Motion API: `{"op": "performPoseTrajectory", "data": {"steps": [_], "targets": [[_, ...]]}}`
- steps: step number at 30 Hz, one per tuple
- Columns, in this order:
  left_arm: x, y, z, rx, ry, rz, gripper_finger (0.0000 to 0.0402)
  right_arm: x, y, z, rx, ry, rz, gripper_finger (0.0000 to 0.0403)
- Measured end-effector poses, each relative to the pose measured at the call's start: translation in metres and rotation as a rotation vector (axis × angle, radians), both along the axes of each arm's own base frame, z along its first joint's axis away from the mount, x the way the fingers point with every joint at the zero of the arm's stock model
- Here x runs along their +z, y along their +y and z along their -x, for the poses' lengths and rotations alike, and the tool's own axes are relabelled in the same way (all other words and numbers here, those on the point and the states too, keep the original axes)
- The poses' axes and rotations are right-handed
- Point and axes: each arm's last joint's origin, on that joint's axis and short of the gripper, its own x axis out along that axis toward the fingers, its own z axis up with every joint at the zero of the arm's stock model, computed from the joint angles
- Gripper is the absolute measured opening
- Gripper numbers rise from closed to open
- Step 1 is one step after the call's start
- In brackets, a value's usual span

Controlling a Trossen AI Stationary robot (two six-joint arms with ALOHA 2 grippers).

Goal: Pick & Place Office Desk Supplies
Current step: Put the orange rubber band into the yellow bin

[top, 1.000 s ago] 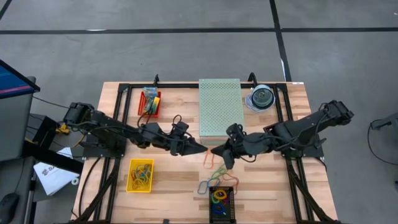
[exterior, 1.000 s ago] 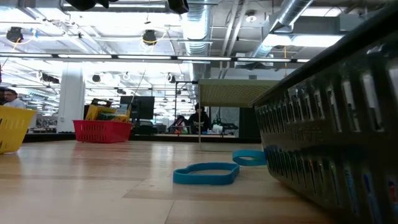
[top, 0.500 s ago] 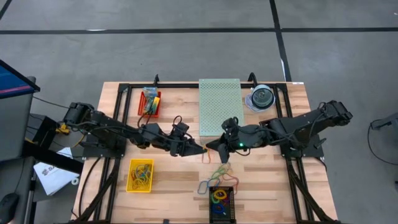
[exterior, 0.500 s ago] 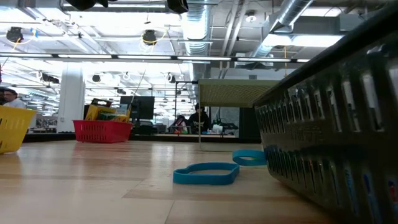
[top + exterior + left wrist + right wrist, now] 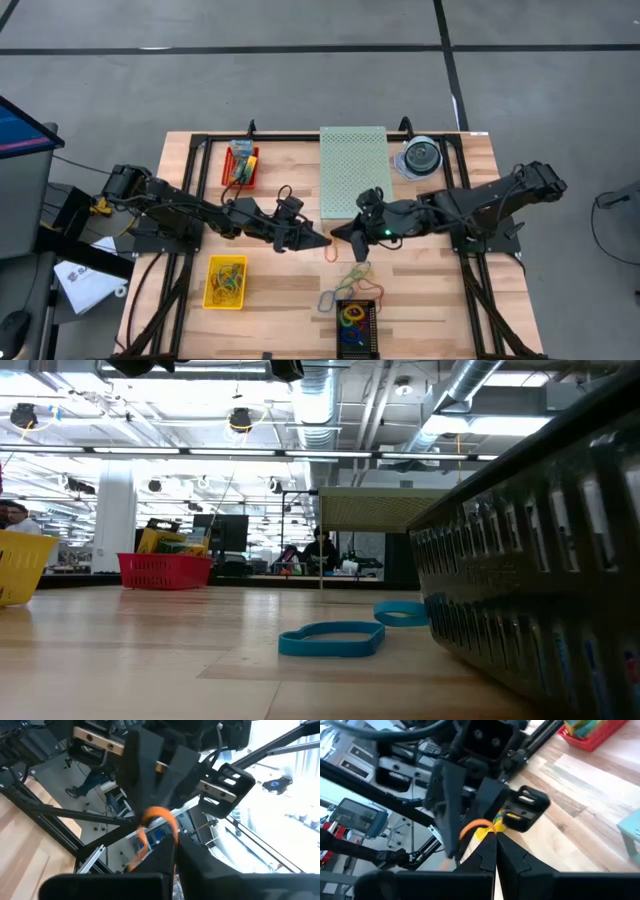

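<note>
Orange rubber band [image 5: 159,822]: your left hand [image 5: 325,241] has now clamped shut on it; right hand [image 5: 336,238] stays pinched on it too, tip to tip above the surface [image 5: 430,300].

Two arms [image 5: 190,212], one yellow bin [image 5: 226,281], one red bin [image 5: 240,166], one black bin [image 5: 356,326], one green box [image 5: 353,172], one disc case [image 5: 421,158], many loose bands [image 5: 352,275]

1. Left gripper [image 5: 322,241] and right gripper [image 5: 337,238] are met tip to tip at mid-table, a rubber band [image 5: 159,822] pinched between them.
2. The perforated box [image 5: 353,172] is sat just behind them at the back edge, disc case [image 5: 421,158] on its right.
3. One basket [image 5: 240,165] is parked back left, another bin [image 5: 227,281] front left.
4. Loose bands [image 5: 352,275] are scattered in front of the grippers, a tray [image 5: 356,327] at the front edge.
</note>
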Motion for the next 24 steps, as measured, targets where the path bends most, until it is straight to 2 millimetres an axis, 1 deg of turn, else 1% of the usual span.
{"op": "performPoseTrajectory", "data": {"steps": [2,4,8,12,15,17,20,22,24], "targets": [[0.0,-0.001,0.0,-0.004,-0.001,-0.002,0.0005,0.003,0.002,-0.001,0.008,-0.032,0.01,0.0004],[0.0,-0.003,0.001,-0.018,-0.001,-0.004,0.0002,0.005,0.002,-0.001,-0.011,-0.056,0.015,0.002],[0.003,-0.017,0.008,-0.103,0.026,-0.015,0.0001,0.006,0.0,-0.001,-0.037,-0.064,0.014,0.0081],[0.003,-0.032,0.025,-0.172,0.197,-0.059,0.0001,0.007,-0.004,-0.001,-0.053,-0.06,0.016,0.0148],[0.007,-0.042,0.049,-0.228,0.348,-0.077,0.0001,0.0,-0.009,0.001,-0.075,0.009,0.006,0.0184],[0.011,-0.046,0.069,-0.26,0.445,-0.067,0.0001,-0.007,-0.011,0.004,-0.07,0.094,-0.018,0.0197],[0.018,-0.05,0.103,-0.274,0.59,-0.029,0.0001,-0.021,-0.008,0.014,-0.069,0.269,-0.08,0.0199],[0.021,-0.051,0.125,-0.271,0.683,0.016,0.0001,-0.03,-0.003,0.025,-0.083,0.401,-0.112,0.0193],[0.02,-0.051,0.145,-0.252,0.797,0.064,0.0001,-0.038,0.003,0.036,-0.094,0.518,-0.136,0.0182]]}}
